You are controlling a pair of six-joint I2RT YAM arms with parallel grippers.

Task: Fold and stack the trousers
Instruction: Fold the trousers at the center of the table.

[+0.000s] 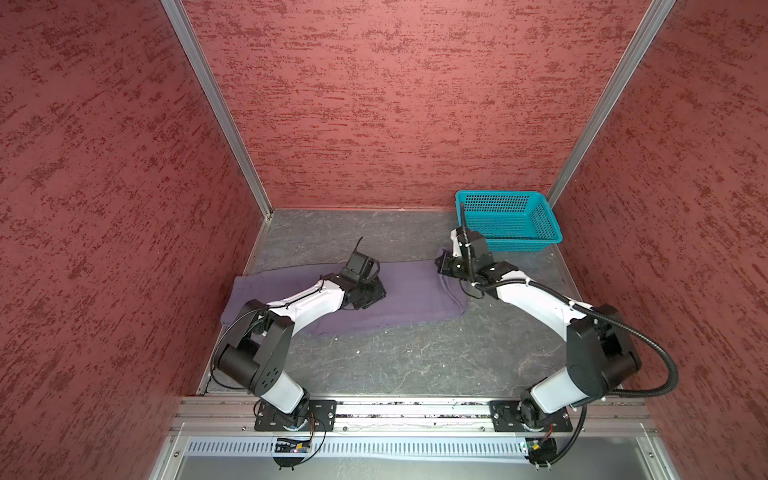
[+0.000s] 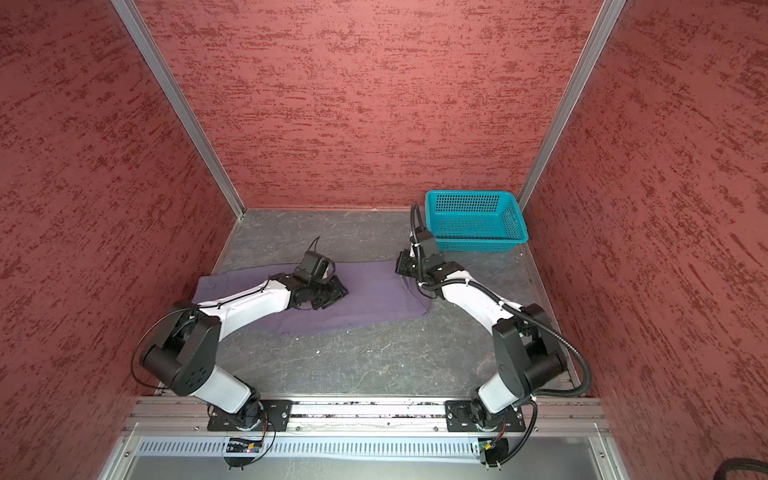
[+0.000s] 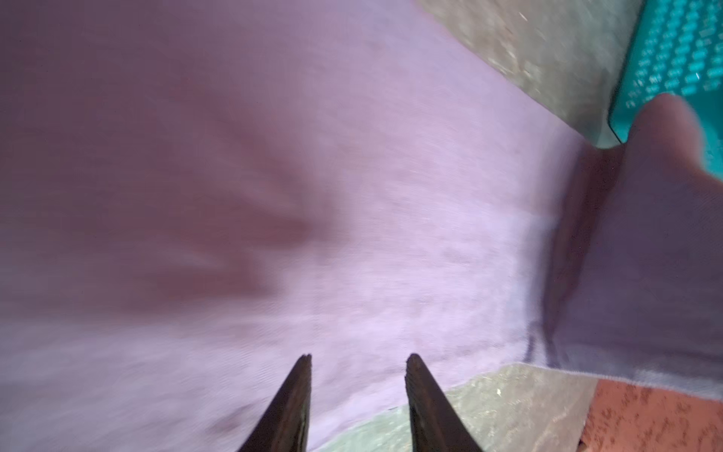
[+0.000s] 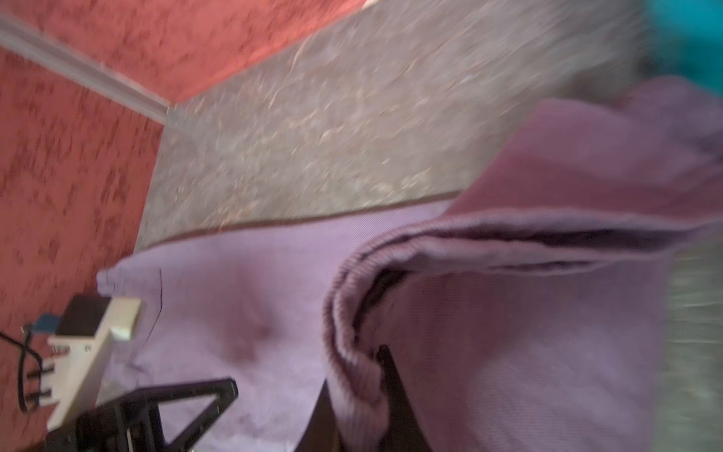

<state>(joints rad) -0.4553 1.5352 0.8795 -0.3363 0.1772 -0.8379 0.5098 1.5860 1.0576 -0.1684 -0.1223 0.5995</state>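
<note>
The lavender-grey trousers [image 1: 411,291] [image 2: 374,293] lie as a long flat strip across the table in both top views. My left gripper [image 1: 376,293] [image 2: 338,293] hovers low over their middle. In the left wrist view its fingers [image 3: 358,357] stand apart over the cloth [image 3: 352,195], open with nothing between them. My right gripper [image 1: 440,264] [image 2: 399,266] is at the far right end of the strip. In the right wrist view it [image 4: 356,368] is shut on the trousers' ribbed edge [image 4: 348,313], which is lifted and folding over.
A teal perforated basket [image 1: 528,245] [image 2: 494,245] [image 3: 673,58] stands at the back right corner, just behind the right wrist. Red textured walls close in three sides. Bare grey table [image 1: 415,357] lies in front of the trousers.
</note>
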